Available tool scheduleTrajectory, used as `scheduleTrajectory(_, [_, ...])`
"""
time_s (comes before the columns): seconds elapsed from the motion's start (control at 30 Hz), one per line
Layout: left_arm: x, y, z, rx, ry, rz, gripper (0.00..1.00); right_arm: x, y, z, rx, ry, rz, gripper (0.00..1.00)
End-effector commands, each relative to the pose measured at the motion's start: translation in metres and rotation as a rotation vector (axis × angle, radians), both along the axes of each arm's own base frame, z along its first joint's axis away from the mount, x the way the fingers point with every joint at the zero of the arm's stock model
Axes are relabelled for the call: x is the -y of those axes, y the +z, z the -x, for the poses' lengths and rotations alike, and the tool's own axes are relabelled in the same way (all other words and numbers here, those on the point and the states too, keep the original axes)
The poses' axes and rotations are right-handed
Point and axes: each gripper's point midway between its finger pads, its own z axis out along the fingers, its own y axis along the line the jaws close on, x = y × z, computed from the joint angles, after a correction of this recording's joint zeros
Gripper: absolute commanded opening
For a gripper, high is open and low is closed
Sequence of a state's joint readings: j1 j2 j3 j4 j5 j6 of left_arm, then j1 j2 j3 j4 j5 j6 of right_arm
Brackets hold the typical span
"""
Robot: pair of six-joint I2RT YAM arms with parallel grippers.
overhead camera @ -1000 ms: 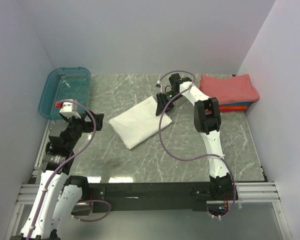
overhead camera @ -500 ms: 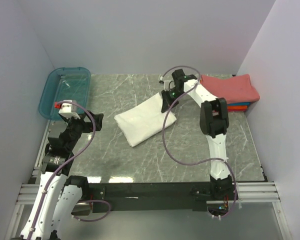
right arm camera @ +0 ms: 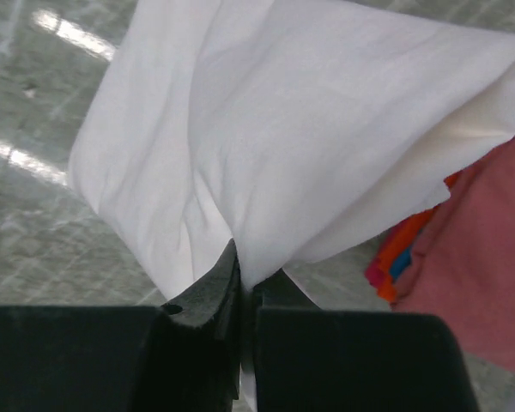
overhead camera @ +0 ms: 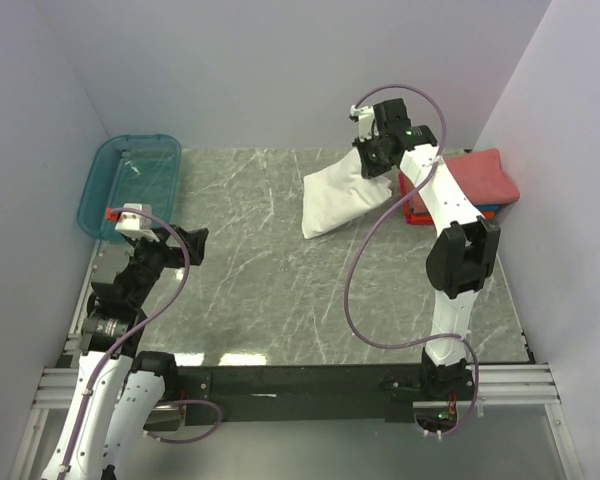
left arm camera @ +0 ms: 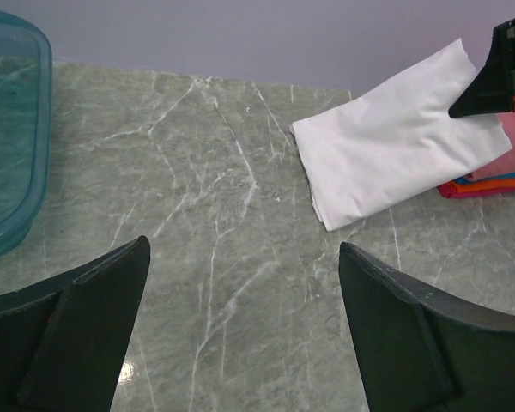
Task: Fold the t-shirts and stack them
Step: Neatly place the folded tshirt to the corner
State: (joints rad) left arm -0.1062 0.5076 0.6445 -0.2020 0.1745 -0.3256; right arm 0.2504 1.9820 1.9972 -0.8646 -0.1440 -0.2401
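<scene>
A folded white t-shirt hangs from my right gripper, which is shut on its upper right edge; its lower left end trails down to the marble table. In the right wrist view the white t-shirt is pinched between the black fingers. Just right of it lies the stack of folded t-shirts, coral-red on top with orange and blue edges below. My left gripper is open over bare marble near the front left, far from the white t-shirt.
A teal plastic bin stands at the back left corner. White walls close in the table on the left, back and right. The stack sits against the right wall.
My right gripper closed on the white t-shirt's edge, lifted it off the table and carried it back and right toward the stack. The left arm has stayed in place.
</scene>
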Motion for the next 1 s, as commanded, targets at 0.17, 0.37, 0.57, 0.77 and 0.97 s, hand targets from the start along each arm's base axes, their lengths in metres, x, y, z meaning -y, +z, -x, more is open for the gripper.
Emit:
scheduleTrajectory(0.17, [0.006,0.016,0.003,0.068,-0.047,-0.013,0.97,0.049,0.036,-0.017,0.117,-0.056,0.179,0.00])
scheduleTrajectory(0.37, [0.008,0.016,0.003,0.067,-0.057,-0.014,0.96,0.078,0.053,-0.030,0.141,-0.059,0.215,0.00])
scheduleTrajectory(0.57, [0.009,0.014,0.002,0.060,-0.059,-0.017,0.96,0.099,0.064,-0.040,0.161,-0.080,0.259,0.00])
scheduleTrajectory(0.77, [0.009,0.014,0.001,0.060,-0.062,-0.017,0.96,0.113,0.072,-0.036,0.179,-0.098,0.294,0.00])
scheduleTrajectory(0.97, [0.009,0.013,0.001,0.056,-0.064,-0.019,0.97,0.127,0.088,-0.031,0.203,-0.114,0.305,0.00])
